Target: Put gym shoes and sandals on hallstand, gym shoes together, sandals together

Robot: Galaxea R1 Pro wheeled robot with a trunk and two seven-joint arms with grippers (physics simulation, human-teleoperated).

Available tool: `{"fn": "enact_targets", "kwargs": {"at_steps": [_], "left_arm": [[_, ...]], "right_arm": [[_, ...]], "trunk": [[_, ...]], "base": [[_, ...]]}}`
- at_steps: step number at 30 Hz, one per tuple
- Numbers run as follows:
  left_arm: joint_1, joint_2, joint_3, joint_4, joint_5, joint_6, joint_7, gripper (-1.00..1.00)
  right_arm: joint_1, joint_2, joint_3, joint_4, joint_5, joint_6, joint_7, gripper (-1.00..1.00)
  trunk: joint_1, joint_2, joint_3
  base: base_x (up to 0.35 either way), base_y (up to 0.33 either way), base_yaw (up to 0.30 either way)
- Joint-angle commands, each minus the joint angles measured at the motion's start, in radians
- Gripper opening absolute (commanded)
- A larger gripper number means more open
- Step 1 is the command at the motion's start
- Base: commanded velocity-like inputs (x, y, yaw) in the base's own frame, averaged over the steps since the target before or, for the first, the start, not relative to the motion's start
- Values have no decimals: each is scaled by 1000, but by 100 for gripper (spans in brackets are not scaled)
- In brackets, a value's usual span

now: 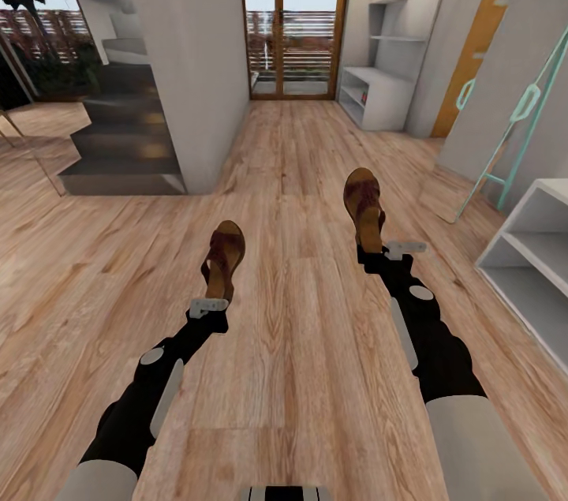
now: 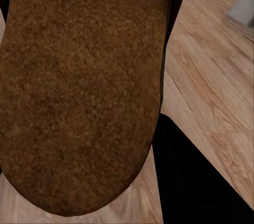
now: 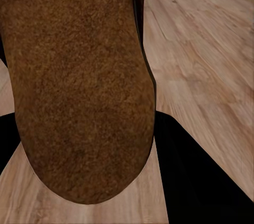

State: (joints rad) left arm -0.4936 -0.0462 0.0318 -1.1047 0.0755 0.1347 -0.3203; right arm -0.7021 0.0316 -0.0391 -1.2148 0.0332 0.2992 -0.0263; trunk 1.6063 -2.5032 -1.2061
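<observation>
Both sandals are off the corridor floor (image 1: 300, 327): left hand (image 1: 211, 297) grips one sandal (image 1: 224, 255), right hand (image 1: 388, 248) grips the other sandal (image 1: 364, 207). Hallstand (image 1: 386, 87) stands well ahead, beside the glass door (image 1: 292, 16).

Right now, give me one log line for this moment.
left claw: holds sandal | right claw: holds sandal | hallstand: ahead, far | state: carrying
</observation>
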Motion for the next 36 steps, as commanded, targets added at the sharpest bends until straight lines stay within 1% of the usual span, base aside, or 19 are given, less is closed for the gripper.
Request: {"fn": "enact_targets", "kwargs": {"at_steps": [1, 36], "left_arm": [[0, -1, 4, -1, 9, 10, -9, -100], [0, -1, 4, -1, 9, 10, -9, -100]], "right_arm": [[0, 1, -1, -2, 0, 6, -1, -100], [0, 1, -1, -2, 1, 6, -1, -100]], "trunk": [[0, 0, -1], [0, 0, -1]], "base": [[348, 0, 0], [348, 0, 0]]}}
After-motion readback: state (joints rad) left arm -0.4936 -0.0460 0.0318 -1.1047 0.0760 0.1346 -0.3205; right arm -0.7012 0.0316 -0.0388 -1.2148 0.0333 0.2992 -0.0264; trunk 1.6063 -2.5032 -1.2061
